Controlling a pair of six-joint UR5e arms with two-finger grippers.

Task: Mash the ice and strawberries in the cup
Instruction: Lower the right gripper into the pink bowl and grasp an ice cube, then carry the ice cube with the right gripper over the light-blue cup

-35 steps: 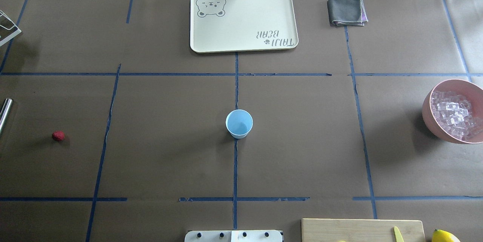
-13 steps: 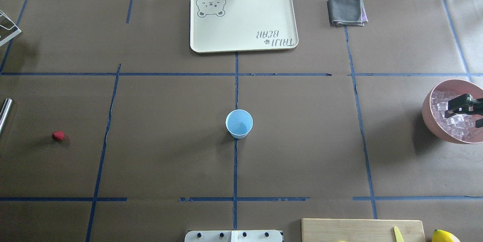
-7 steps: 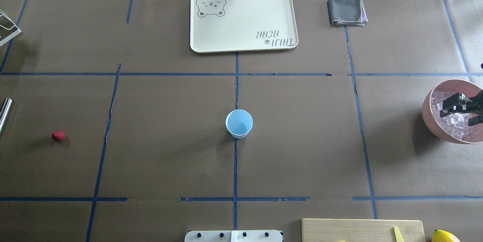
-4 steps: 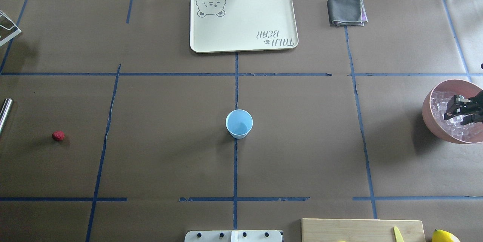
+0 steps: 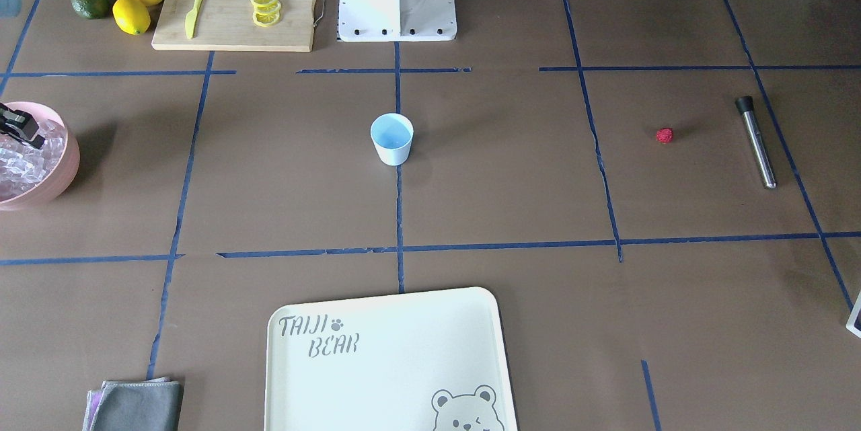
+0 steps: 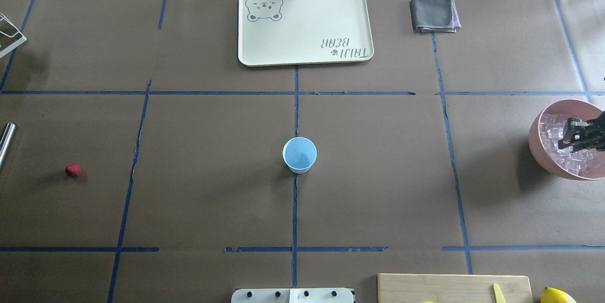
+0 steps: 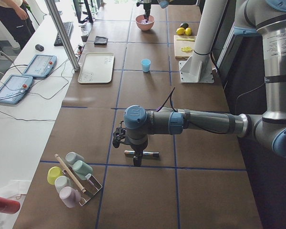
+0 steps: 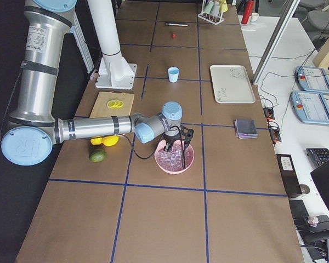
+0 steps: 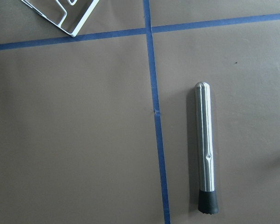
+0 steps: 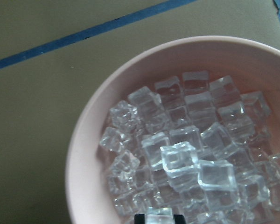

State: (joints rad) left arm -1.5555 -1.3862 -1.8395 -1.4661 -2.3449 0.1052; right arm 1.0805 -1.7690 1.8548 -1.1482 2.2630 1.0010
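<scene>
**Operator:** Report right gripper (image 6: 568, 135) status.
**Technician:** It is lowered into the pink bowl (image 10: 84, 154) at the table's right end. The wrist view shows its two dark fingertips clamped on one cube of the ice (image 10: 177, 156). The other cubes are heaped in the bowl around it.
**Operator:** Left gripper (image 7: 137, 160)?
**Technician:** It shows only in the side view, pointing down above the steel muddler (image 9: 206, 154), which lies flat on the table. Jaw state: cannot tell.
**Operator:** Location of the cup (image 6: 299, 154) and the strawberry (image 6: 73, 169)?
**Technician:** The cup stands upright at table centre, on the blue tape line. The strawberry lies on the table well to the cup's left, near the muddler
</scene>
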